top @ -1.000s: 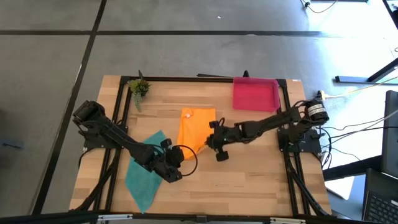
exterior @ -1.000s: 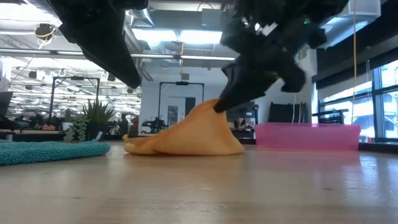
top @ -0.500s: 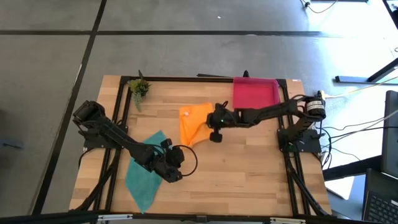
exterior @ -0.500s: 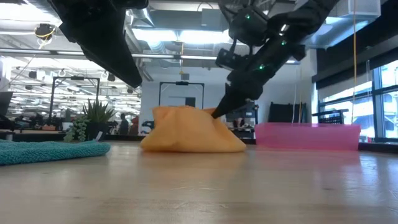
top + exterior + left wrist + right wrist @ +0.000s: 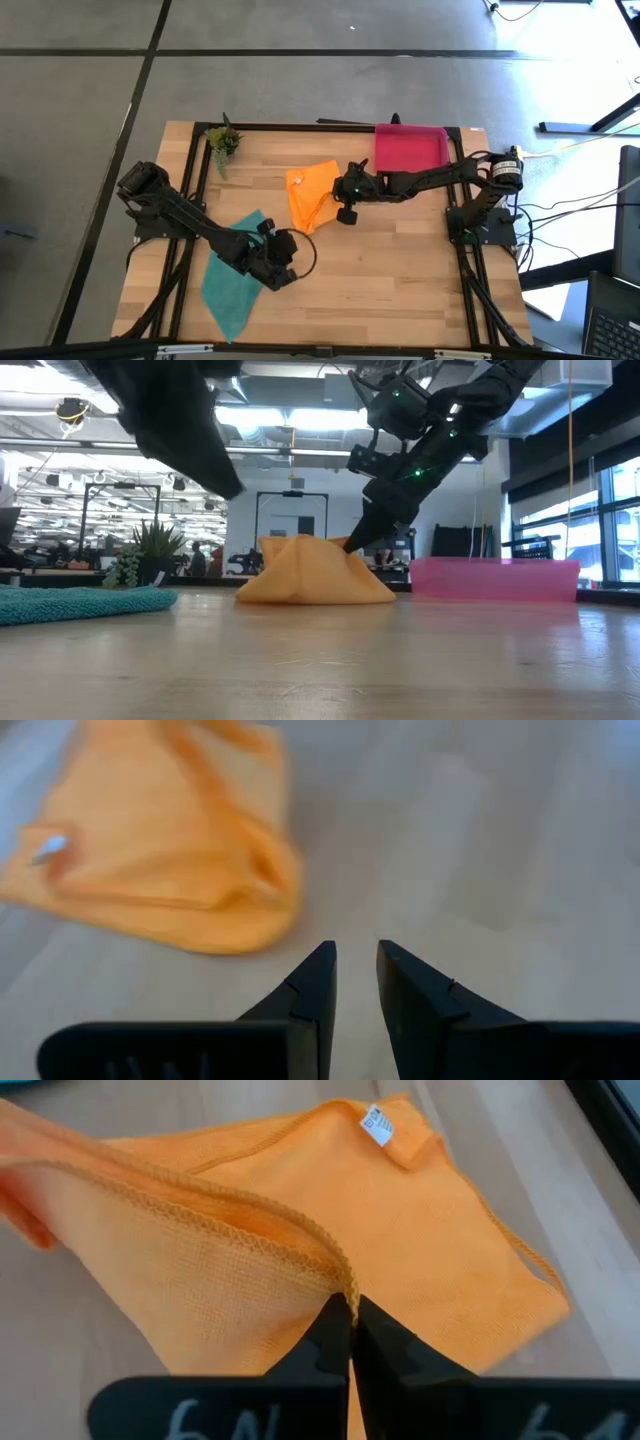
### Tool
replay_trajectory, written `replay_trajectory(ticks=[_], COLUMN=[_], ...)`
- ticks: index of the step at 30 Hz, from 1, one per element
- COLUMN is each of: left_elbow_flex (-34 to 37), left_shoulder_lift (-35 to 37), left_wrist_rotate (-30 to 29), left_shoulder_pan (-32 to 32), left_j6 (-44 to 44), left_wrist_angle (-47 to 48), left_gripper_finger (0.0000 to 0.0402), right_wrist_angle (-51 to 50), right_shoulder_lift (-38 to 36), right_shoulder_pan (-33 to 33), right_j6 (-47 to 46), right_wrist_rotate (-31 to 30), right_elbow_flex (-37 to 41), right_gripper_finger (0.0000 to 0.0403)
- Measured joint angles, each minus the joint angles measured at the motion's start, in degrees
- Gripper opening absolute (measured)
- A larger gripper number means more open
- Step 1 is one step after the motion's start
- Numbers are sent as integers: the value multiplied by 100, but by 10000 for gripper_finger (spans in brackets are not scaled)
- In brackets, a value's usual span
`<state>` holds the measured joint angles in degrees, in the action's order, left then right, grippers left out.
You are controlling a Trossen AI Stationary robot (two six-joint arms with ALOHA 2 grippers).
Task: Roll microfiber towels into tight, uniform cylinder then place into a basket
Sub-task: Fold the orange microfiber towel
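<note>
**Orange towel pinched at its edge, not yet rolled**

From where I stand, the wooden table (image 5: 400, 270) fills most of the view, pale planks in a black frame. At its far right corner sits the basket (image 5: 410, 152), a shallow pink-red plastic tray with low walls and nothing showing in it.

The orange towel (image 5: 312, 192) lies near the middle of the table, just left of the basket, bunched into a loose tent rather than spread flat. Its weave is soft and nubby, with a stitched hem and a small white tag (image 5: 378, 1125) at one corner. The right gripper (image 5: 343, 190) reaches in from the right side and sits at the towel's right edge, its fingers pressed together on the hem and lifting that edge off the wood. So the cloth trails away leftward from the claw, and the fold it holds runs roughly front to back. Any roll, I'd guess, would have to travel to the left, away from the basket.

The teal towel (image 5: 232, 285) lies flat near the front left, angled like a diamond. The left gripper (image 5: 283, 256) hovers just beside its right edge, fingers slightly apart and holding nothing. It is the nearer arm to that cloth.

A small potted plant (image 5: 223, 141) stands at the far left corner.
</note>
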<state>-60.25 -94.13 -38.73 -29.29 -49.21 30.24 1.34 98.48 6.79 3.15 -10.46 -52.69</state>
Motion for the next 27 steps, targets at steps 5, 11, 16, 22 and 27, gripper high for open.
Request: replay_trajectory(ticks=[5,11,16,22,27], left_elbow_flex=[209,354,356,355,430], left_shoulder_lift=[0,0,0,0,-37], left_wrist_rotate=[-33,-165,-195,422,919], left_shoulder_pan=[553,1166,1772,2488,2919], left_j6=[-183,-142,-129,20,326], left_wrist_angle=[51,63,295,318,9], left_gripper_finger=[69,69,69,69,69], right_wrist_angle=[1,2,2,2,2], right_shoulder_lift=[2,4,6,6,6], right_shoulder_pan=[2,2,6,6,6], right_j6=[7,44,51,40,38], right_wrist_rotate=[-2,-2,-1,2,3], right_elbow_flex=[0,0,0,-1,0], right_gripper_finger=[5,5,5,5,5])
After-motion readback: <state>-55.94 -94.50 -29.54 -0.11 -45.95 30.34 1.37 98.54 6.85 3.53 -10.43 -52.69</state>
